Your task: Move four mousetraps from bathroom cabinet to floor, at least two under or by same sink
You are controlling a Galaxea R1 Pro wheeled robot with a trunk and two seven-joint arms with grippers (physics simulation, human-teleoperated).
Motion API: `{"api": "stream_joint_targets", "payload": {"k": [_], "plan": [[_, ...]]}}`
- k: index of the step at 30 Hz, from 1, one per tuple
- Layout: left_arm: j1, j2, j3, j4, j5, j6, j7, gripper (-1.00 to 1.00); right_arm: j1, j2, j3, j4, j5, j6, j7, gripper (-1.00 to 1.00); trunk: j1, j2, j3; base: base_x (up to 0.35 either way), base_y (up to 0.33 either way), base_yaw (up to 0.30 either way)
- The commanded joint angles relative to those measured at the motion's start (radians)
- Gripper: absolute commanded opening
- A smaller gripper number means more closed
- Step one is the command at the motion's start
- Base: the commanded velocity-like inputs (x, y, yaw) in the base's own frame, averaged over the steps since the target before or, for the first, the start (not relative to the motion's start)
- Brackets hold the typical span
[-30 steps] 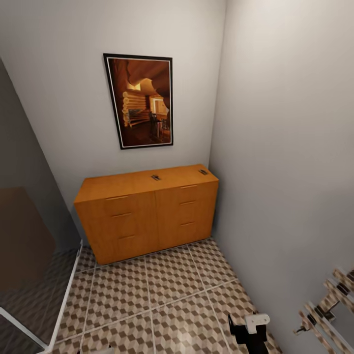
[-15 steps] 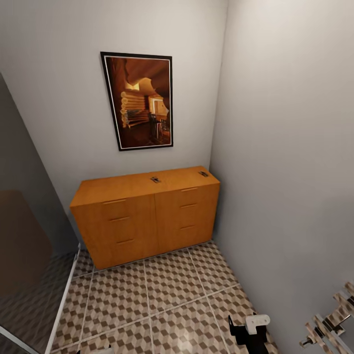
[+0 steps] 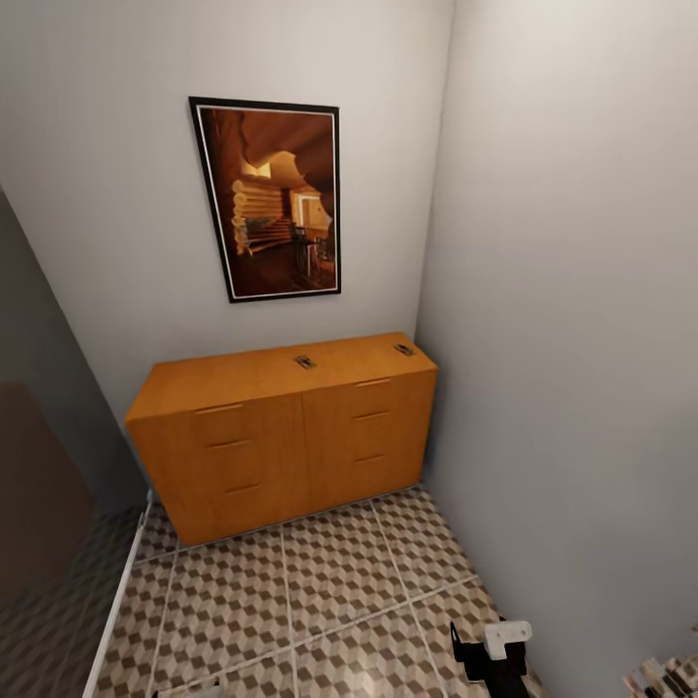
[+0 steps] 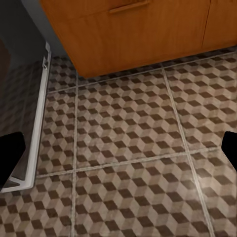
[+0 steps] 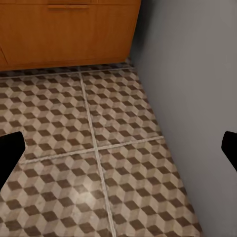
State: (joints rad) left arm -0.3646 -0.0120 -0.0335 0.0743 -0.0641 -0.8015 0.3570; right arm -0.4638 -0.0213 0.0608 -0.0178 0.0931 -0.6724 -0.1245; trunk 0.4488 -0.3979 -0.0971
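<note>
Your head camera faces a corner of the bathroom. An orange-brown wooden cabinet [image 3: 281, 431] stands against the far wall, its right end tight to the grey side wall [image 3: 572, 339]. Two small dark mousetraps lie on its top: one [image 3: 305, 362] near the middle, at about 12 o'clock from you, the other [image 3: 403, 349] at the right end, about 1 o'clock. Both are too small to make out any detail. A framed picture [image 3: 271, 199] in dark orange tones hangs above the cabinet.

The bathroom floor [image 3: 320, 601], cube-patterned tile in brown and cream with pale grout, runs from the cabinet's foot toward you. A white strip [image 3: 118, 601] edges it at 9 o'clock, with a darker surface beyond.

A black and white part of your right arm [image 3: 494, 651] sits at 5 o'clock, low in the head view.

In the left wrist view, the left gripper [image 4: 118, 158] has its fingers spread wide, nothing between them, tile below, cabinet front beyond. In the right wrist view, the right gripper [image 5: 118, 153] is likewise wide apart and empty, over tile beside the side wall.
</note>
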Motion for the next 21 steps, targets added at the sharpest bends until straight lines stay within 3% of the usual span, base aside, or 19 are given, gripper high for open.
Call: {"api": "stream_joint_targets", "payload": {"k": [1, 21], "plan": [[-0.002, 0.0, -0.003, 0.004, -0.007, -0.004, 0.01, 1.0, -0.001, 0.0, 0.005, 0.001, 0.01, -0.001, -0.01, 1.0, 0.001, -0.002, -0.002, 0.308, 0.0, 0.0], [-0.002, 0.0, -0.003, 0.004, -0.007, -0.004, 0.01, 1.0, -0.001, 0.0, 0.005, 0.001, 0.01, -0.001, -0.01, 1.0, 0.001, -0.002, -0.002, 0.293, 0.0, 0.0]]}}
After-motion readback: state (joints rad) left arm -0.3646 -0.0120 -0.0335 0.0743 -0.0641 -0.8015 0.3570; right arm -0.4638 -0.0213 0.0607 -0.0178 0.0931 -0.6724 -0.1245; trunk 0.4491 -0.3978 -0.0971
